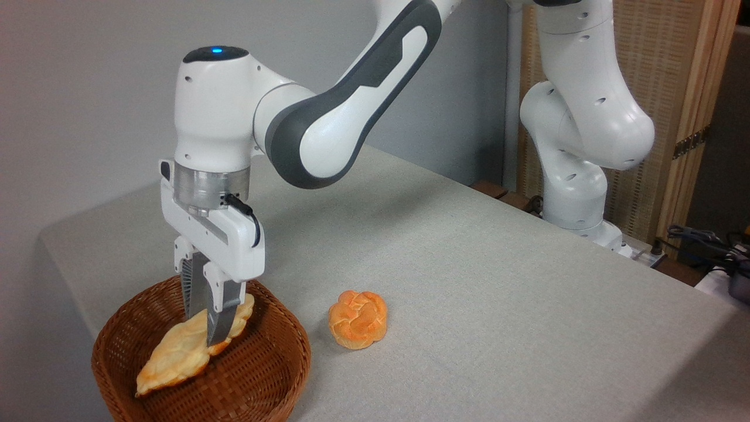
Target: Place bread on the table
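I see my gripper [206,328] reaching down into the wicker basket [258,375] at the near left, its two fingers clamped on the upper half of the bread [176,351], which lies slanted inside the basket. I count one loaf, one basket and one round roll [358,319] just right of it on the table [498,281]

Woven wicker basket [275,375], matt grey table [498,305]
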You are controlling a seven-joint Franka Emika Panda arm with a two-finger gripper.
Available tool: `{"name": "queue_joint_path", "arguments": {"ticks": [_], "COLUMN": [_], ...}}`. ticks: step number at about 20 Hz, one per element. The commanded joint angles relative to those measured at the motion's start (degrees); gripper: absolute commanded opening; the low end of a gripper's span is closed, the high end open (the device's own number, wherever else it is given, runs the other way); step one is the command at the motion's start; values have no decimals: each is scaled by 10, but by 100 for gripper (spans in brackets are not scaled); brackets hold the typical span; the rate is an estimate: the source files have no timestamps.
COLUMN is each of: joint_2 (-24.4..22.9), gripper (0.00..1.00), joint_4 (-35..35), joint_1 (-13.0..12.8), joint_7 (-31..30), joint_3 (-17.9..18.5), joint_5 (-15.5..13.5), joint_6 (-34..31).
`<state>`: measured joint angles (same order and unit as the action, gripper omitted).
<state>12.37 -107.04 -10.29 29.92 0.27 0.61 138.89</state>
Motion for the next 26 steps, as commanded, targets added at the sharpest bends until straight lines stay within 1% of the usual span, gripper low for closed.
{"name": "queue_joint_path", "arguments": {"ticks": [1, 5, 7, 9, 12, 15, 17, 18, 19, 20, 21, 26], "joint_2": [-47, -95, -125, -160, -209, -263, -288, -291, -292, -291, -288, -276], "gripper": [44, 48, 48, 49, 53, 55, 57, 60, 66, 84, 100, 100], "joint_4": [3, -13, -36, -67, -129, -194, -223, -224, -224, -225, -225, -223], "joint_1": [0, 1, 0, -1, -3, -19, -38, -41, -42, -47, -53, -54], "joint_7": [-9, -4, -3, -1, 3, 4, 5, 8, 10, 10, 10, 10], "joint_3": [2, 2, 2, 1, 1, 2, 3, 3, 3, 3, 3, -1], "joint_5": [2, 2, 2, 2, -1, -1, -1, -1, -1, 0, 0, 1], "joint_6": [-36, -96, -111, -134, -138, -155, -181, -200, -215, -223, -224, -216]}}
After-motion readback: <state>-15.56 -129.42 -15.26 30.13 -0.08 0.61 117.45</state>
